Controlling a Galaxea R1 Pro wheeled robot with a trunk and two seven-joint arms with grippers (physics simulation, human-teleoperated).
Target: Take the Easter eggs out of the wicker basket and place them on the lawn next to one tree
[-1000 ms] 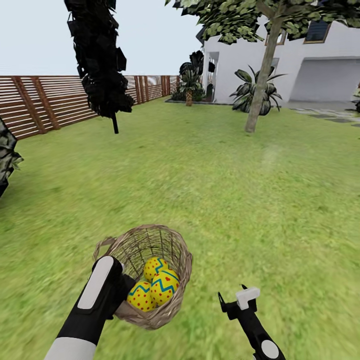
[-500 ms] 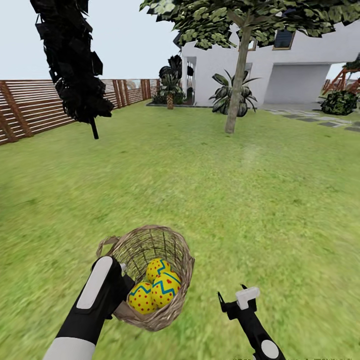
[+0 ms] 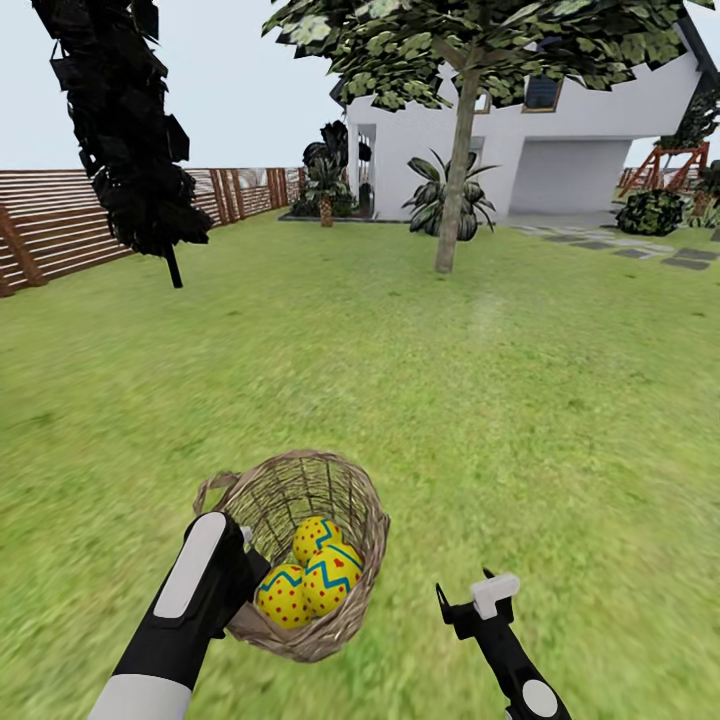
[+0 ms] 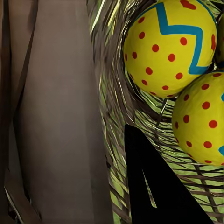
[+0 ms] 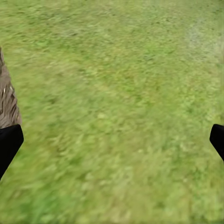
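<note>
My left tool [image 3: 240, 590] pinches the near wall of the wicker basket [image 3: 352, 600] at lower left of the head frame, one finger [image 4: 154, 186] inside the weave just beside the three Easter eggs [image 3: 310, 575] piled in its bowl. My right tool [image 3: 470, 600] hangs spread and empty at lower right, beside the basket, over the lawn [image 3: 480, 400]. The tree [image 3: 452, 190] stands well ahead at upper centre, before the white house [image 3: 600, 140].

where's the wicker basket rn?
In the head view the wicker basket is low and left of centre, carried above the lawn in the left claw, with the Easter eggs inside. The right claw hangs beside it.
</note>
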